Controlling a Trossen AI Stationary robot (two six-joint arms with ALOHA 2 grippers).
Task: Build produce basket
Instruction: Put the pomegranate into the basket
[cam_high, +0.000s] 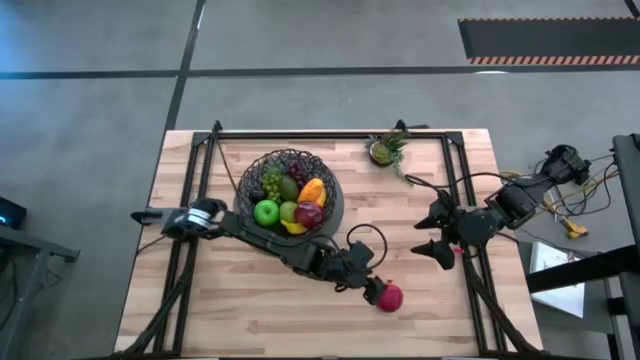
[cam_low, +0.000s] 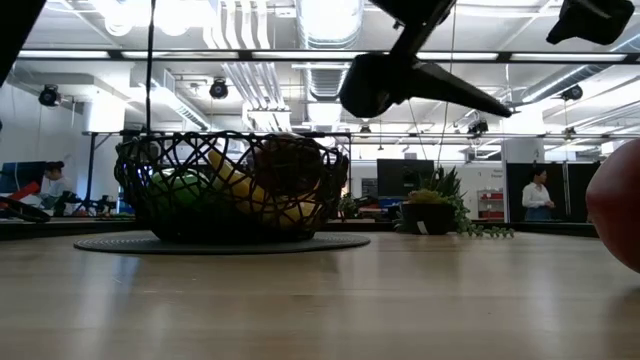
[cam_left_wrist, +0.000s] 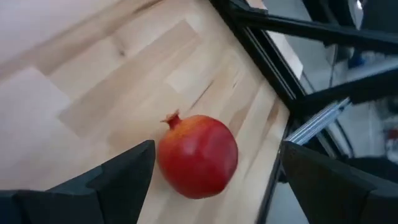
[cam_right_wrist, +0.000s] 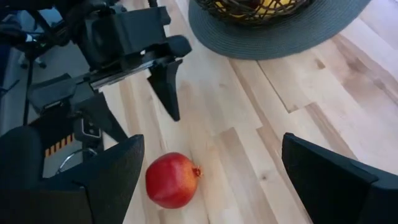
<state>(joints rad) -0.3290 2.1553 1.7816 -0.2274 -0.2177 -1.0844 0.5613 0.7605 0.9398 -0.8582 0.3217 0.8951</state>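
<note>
The pomegranate (cam_high: 389, 297) lies alone on the near desk (cam_high: 250, 320), right of the filled basket (cam_high: 290, 188), so I'm on the last pickup: my left tool (cam_high: 376, 285), spread wide, must straddle and pinch it, while the right tool (cam_high: 432, 232) waits spread over the right rail.

In the low view the pomegranate (cam_low: 618, 215) is cut by the picture's edge — I see only a red curve — and the fruits in the basket (cam_low: 232, 190) are dark behind the wire, mostly hard to tell.
</note>
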